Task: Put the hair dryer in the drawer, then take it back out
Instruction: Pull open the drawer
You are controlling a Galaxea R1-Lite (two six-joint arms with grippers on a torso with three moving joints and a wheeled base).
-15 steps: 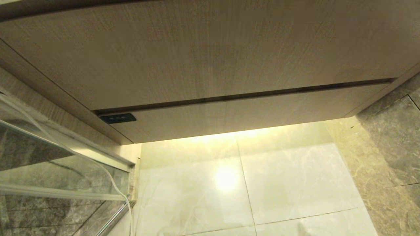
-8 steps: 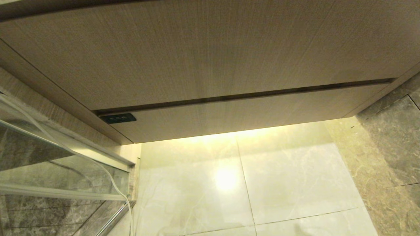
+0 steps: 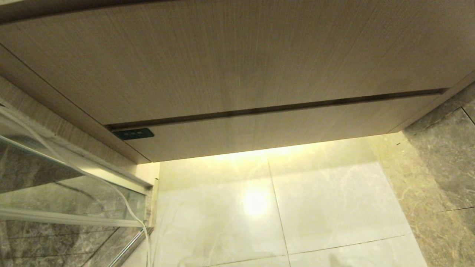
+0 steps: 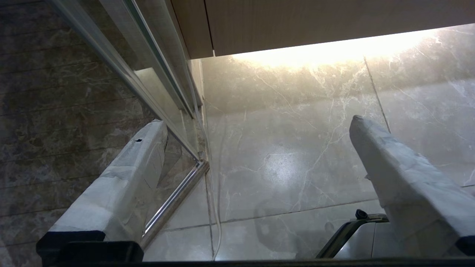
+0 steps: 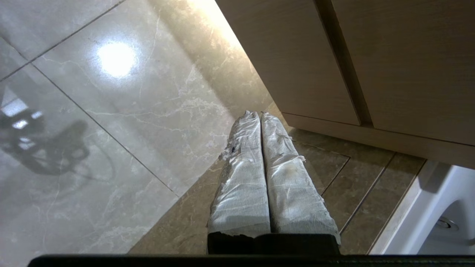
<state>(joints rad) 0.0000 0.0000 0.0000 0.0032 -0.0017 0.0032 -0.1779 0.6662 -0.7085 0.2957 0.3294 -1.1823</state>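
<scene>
A closed wood-grain drawer [image 3: 267, 135] with a small dark label [image 3: 133, 133] sits under a taller panel [image 3: 230, 63], above a glossy tiled floor [image 3: 334, 200]. The hair dryer appears in no view. The right end effector [image 5: 258, 115] hangs empty near the drawer's lower edge, its wrapped fingers pressed together. The left end effector [image 4: 256, 124] is spread wide and empty beside a glass partition [image 4: 122, 66]. The likely risk: the flat front has no handle, so clenched fingers may slip off without pulling it open.
</scene>
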